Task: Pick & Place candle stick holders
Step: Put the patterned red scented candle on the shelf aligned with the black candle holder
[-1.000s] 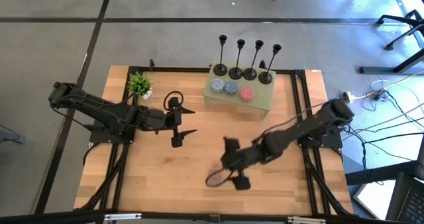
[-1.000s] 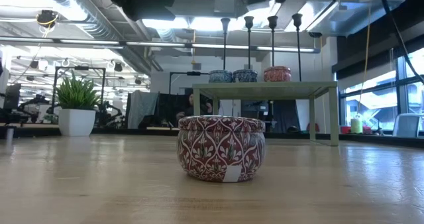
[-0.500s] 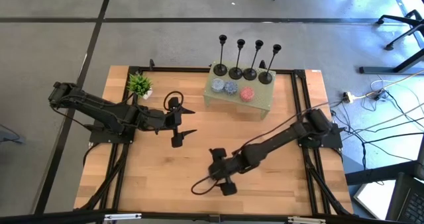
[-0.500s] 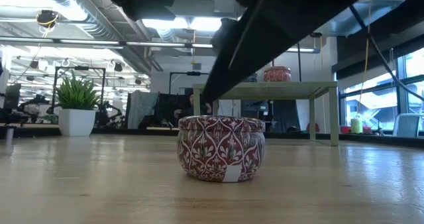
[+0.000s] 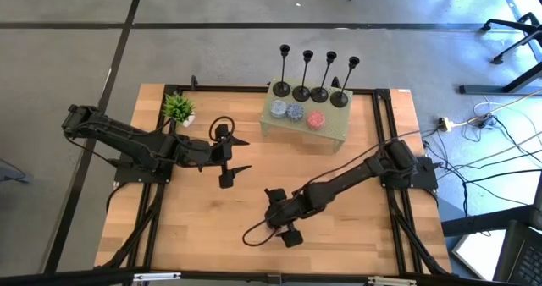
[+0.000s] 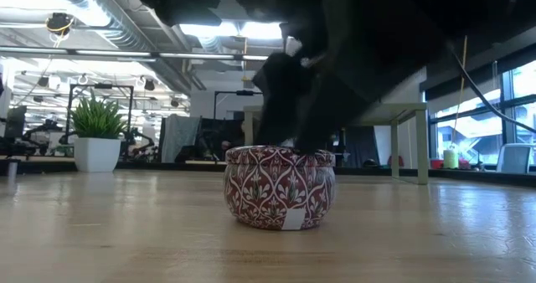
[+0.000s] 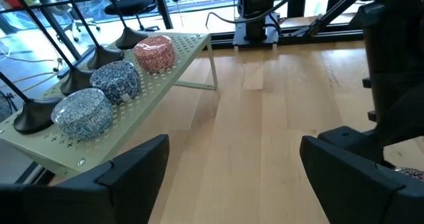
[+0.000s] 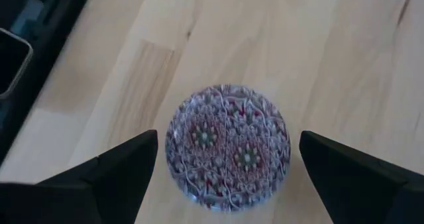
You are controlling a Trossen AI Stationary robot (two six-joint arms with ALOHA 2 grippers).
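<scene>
Four slim black candle stick holders (image 5: 315,76) stand in a row on their round bases along the far edge of a green stand (image 5: 330,132). Their bases also show in the left wrist view (image 7: 30,115). My right gripper (image 5: 282,220) is open and hangs over a red-and-white patterned tin (image 8: 228,148) on the table's near middle. Its fingers stand on either side of the tin without touching it (image 6: 300,136). My left gripper (image 5: 239,156) is open and empty at the table's left middle, pointing toward the right edge.
Three small round tins (image 5: 294,112) sit on the green stand in front of the holders. A small potted plant (image 5: 179,108) stands at the table's far left. In the low view my right arm hides part of the stand and the holders. Bare wood lies between the grippers and the stand.
My right gripper has gone toward the table's left edge and down. It now hangs right over the patterned tin, where one second ago it was out of the low view. The tin has stayed in place.
</scene>
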